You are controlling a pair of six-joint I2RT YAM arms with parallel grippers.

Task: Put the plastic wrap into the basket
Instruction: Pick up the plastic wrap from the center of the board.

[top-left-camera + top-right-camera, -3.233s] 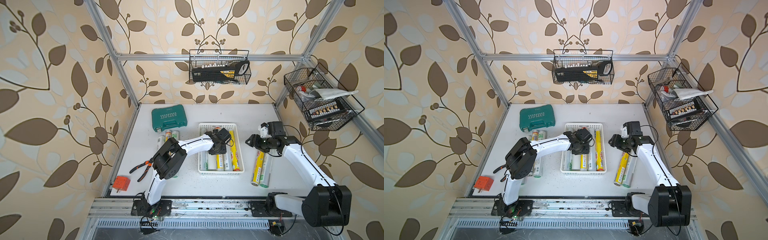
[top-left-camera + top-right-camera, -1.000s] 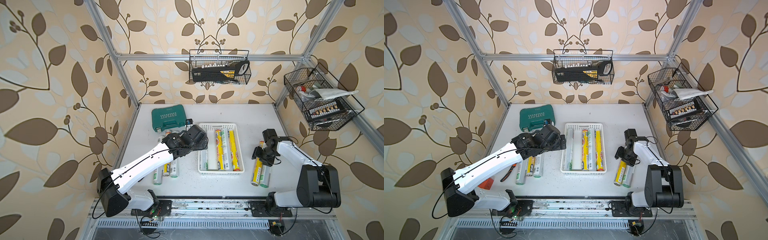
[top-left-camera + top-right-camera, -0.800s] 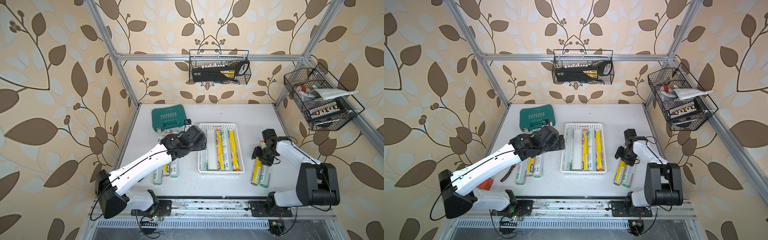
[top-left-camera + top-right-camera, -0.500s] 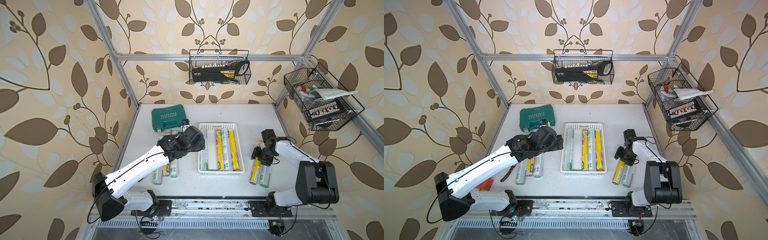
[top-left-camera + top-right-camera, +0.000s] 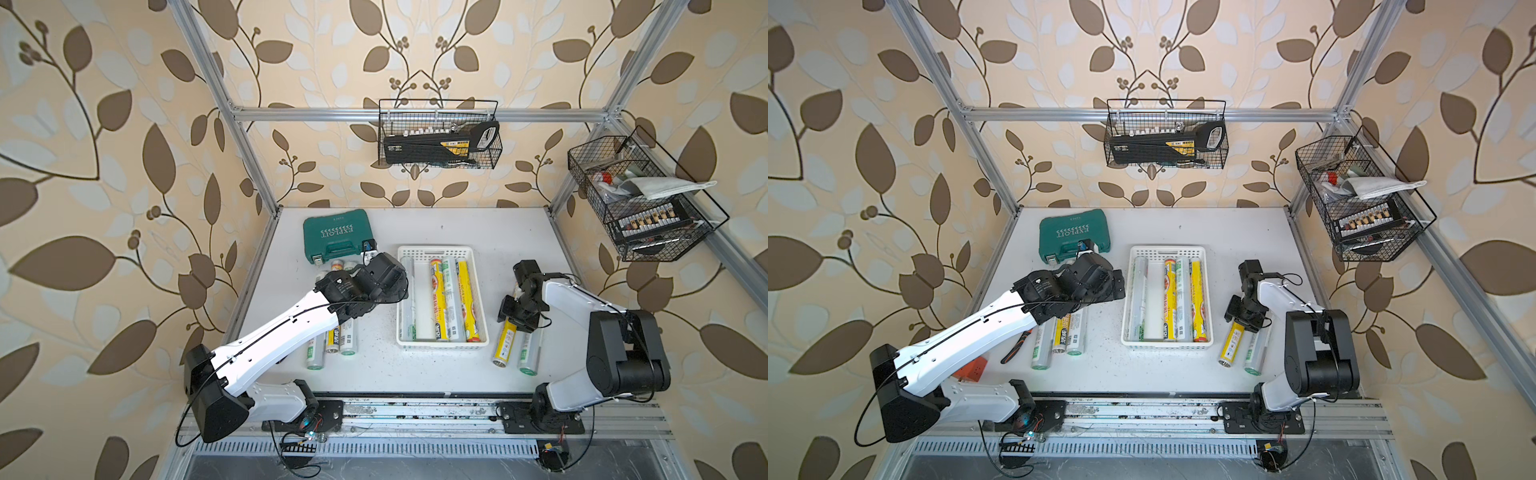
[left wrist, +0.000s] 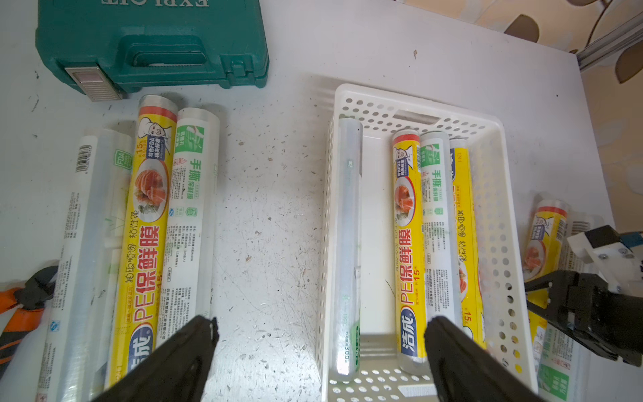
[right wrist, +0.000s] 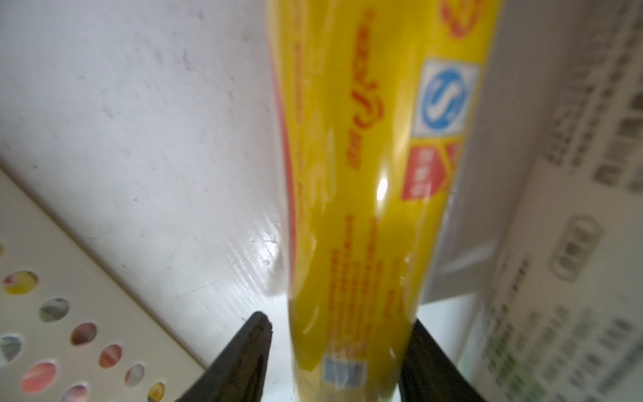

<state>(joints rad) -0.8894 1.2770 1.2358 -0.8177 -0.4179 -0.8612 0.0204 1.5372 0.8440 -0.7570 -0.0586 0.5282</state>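
The white lattice basket (image 5: 434, 249) (image 5: 1167, 249) (image 6: 417, 104) stands mid-table with several plastic wrap rolls (image 5: 453, 299) (image 6: 407, 243) lying in it. Three more rolls (image 5: 340, 340) (image 6: 149, 215) lie left of it. A yellow roll (image 5: 505, 345) (image 5: 1231, 345) and a silver-green roll (image 5: 530, 353) lie to its right. My left gripper (image 6: 320, 323) (image 5: 386, 276) hangs wide open and holds nothing, over the basket's left wall. My right gripper (image 7: 339, 320) (image 5: 517, 309) straddles the yellow roll (image 7: 365, 174). One finger touches it and a small gap shows at the other.
A teal tool case (image 5: 336, 241) sits at the back left, just beyond the left rolls. Orange-handled pliers (image 5: 1017, 349) (image 6: 21, 313) lie left of those rolls. Two black wire baskets (image 5: 438, 137) (image 5: 636, 199) hang on the walls. The basket's perforated wall (image 7: 52, 313) runs close beside my right gripper.
My left arm has come out of the basket and drifted left, still open. My right gripper has come down over the yellow roll and its jaws have narrowed around it.
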